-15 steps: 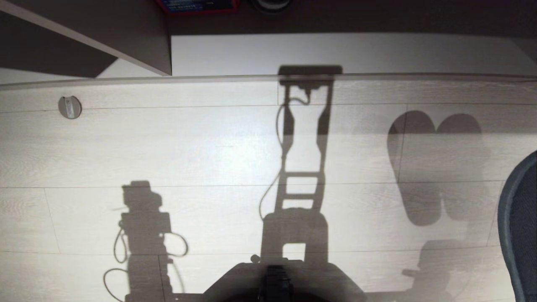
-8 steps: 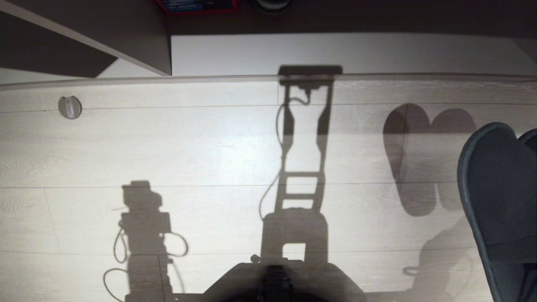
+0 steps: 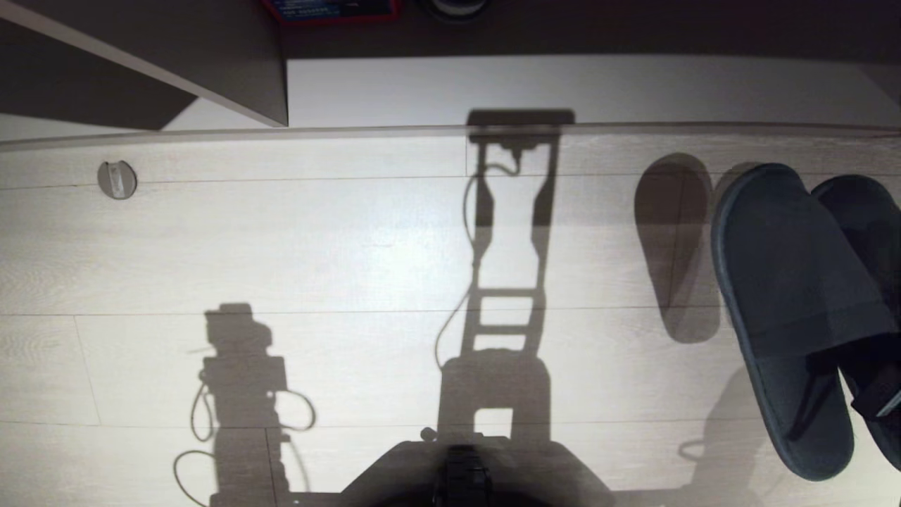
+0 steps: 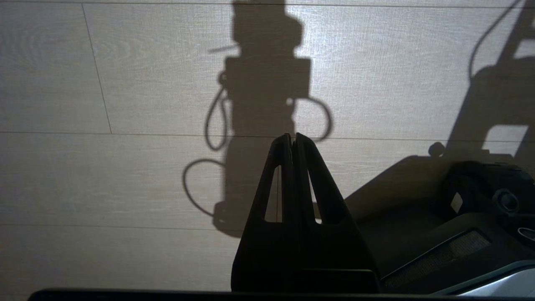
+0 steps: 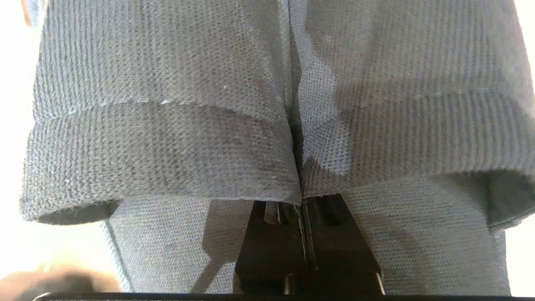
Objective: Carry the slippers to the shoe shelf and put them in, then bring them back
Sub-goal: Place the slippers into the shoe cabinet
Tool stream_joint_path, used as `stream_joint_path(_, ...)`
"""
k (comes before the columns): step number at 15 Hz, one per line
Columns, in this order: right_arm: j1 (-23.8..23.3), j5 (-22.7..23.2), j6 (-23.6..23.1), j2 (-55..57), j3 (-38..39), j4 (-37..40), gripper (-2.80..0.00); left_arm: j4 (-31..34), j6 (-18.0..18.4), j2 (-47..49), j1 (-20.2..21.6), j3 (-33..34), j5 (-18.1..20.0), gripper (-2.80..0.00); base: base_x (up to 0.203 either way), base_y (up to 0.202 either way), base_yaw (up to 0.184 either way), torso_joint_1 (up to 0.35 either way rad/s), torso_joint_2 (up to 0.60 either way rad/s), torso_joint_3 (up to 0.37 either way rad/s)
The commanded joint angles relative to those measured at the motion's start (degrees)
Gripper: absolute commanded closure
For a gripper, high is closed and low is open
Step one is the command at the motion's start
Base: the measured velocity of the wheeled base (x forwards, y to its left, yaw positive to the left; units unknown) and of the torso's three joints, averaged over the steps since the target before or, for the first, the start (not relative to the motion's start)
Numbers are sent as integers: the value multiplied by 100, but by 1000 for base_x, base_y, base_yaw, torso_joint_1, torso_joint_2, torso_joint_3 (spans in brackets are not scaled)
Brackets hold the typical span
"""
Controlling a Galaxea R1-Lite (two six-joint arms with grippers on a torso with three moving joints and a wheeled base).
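Two dark charcoal fabric slippers [image 3: 781, 282] hang side by side above the floor at the right of the head view, toes toward the shoe shelf [image 3: 436, 88]. My right gripper [image 5: 301, 204] is shut on the slippers, pinching the inner edges of both uppers [image 5: 167, 138] together between its fingers. The fingertips are hidden under the fabric. The shelf's pale bottom plank runs across the far side, with a slanted divider panel [image 3: 211, 63] at the left. My left gripper [image 4: 292, 140] is shut, holds nothing and hangs over the floor at the left.
Pale wood-grain floor [image 3: 317, 246] lies between me and the shelf. A small round disc [image 3: 117, 179] is set in the floor at the far left. A red-edged box [image 3: 331, 8] sits deep in the shelf. My base [image 3: 464, 472] shows at the near edge.
The slippers have swung into the head view from the right edge and moved forward toward the shelf, carried by my right arm. Their shadow slid toward the shelf. The left arm stayed still.
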State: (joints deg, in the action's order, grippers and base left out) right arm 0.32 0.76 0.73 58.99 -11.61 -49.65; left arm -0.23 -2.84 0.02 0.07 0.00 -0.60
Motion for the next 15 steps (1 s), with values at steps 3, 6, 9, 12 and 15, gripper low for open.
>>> stream_joint_path(3, 3, 3, 20, 880, -6, -932, 0, -3, -6, -2, 1, 0, -2, 0, 0, 0, 0, 0, 0, 0)
stream_joint_path(6, 3, 3, 33, 1370, -73, -1931, 0, -3, -6, -2, 1, 0, -2, 0, 0, 0, 0, 0, 0, 0)
stream_joint_path(9, 3, 3, 10, 1690, -215, -2604, 0, -3, -6, -2, 1, 0, -2, 0, 0, 0, 0, 0, 0, 0)
stream_joint_path(12, -6, -5, -29, 1897, -421, -2849, 0, -3, -6, -2, 1, 0, -2, 0, 0, 0, 0, 0, 0, 0)
stream_joint_path(15, -6, -23, -38, 2134, -755, -2963, 0, -3, -6, -2, 1, 0, -2, 0, 0, 0, 0, 0, 0, 0)
